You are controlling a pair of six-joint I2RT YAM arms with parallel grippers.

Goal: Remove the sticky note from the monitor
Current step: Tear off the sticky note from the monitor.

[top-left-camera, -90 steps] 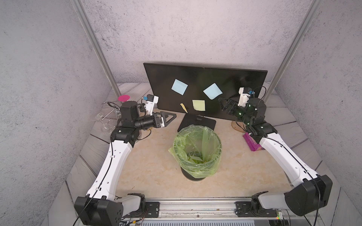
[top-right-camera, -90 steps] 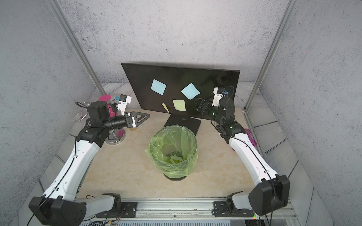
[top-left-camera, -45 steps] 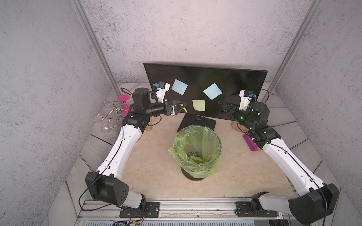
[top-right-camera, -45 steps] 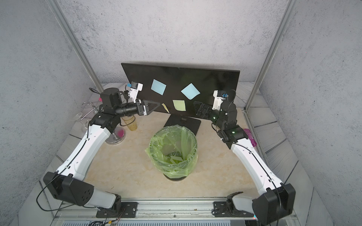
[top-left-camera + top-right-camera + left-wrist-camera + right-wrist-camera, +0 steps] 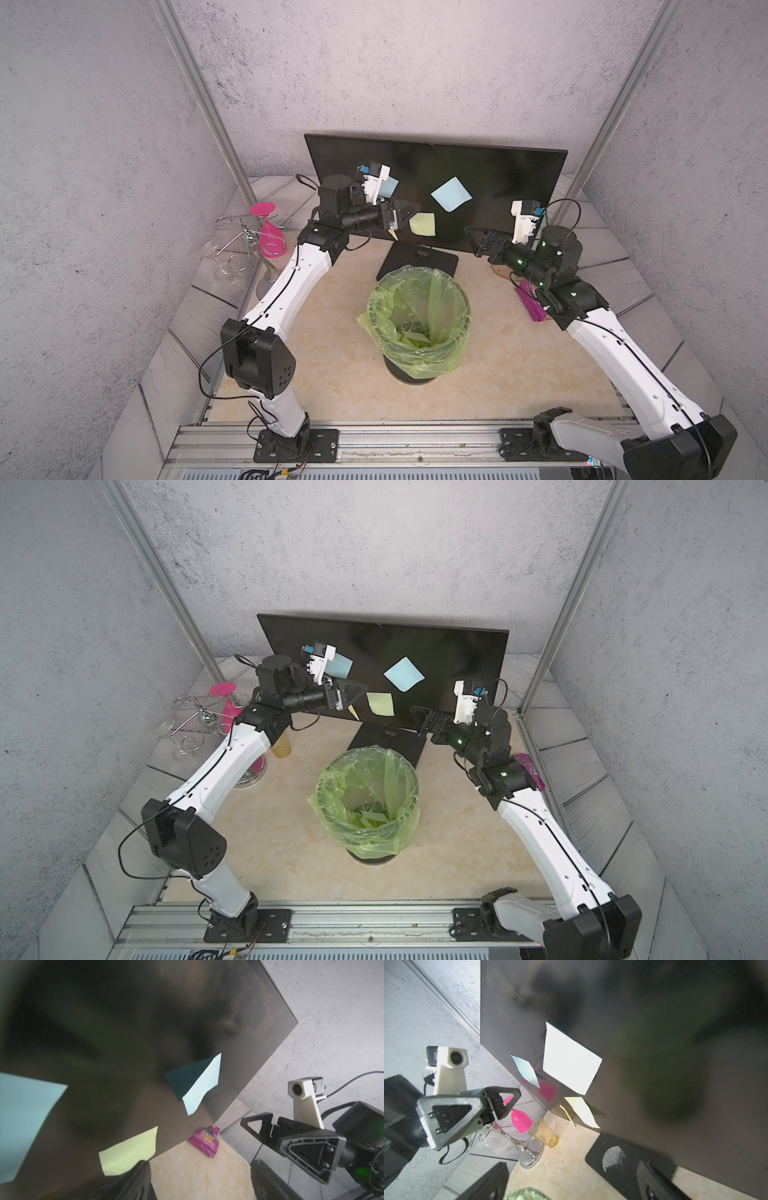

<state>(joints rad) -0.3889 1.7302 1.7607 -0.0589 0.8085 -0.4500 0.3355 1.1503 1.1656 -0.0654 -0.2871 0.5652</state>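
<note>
Grey walls back the monitor (image 5: pixel 478 166). Left gripper (image 5: pixel 409 210) is spread, with the yellow sticky note (image 5: pixel 422 224) just ahead of its fingers (image 5: pixel 137 1178). I'd pinch the note's free lower edge gently; the right gripper (image 5: pixel 476 243) is spread and empty.

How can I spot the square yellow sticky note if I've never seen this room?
Find the big black monitor. Low on its screen, just above the stand, sits the square yellow sticky note, right by the left gripper. The other square ones, the blue notes, sit higher up, and the other yellow one is only a thin sliver.
</note>
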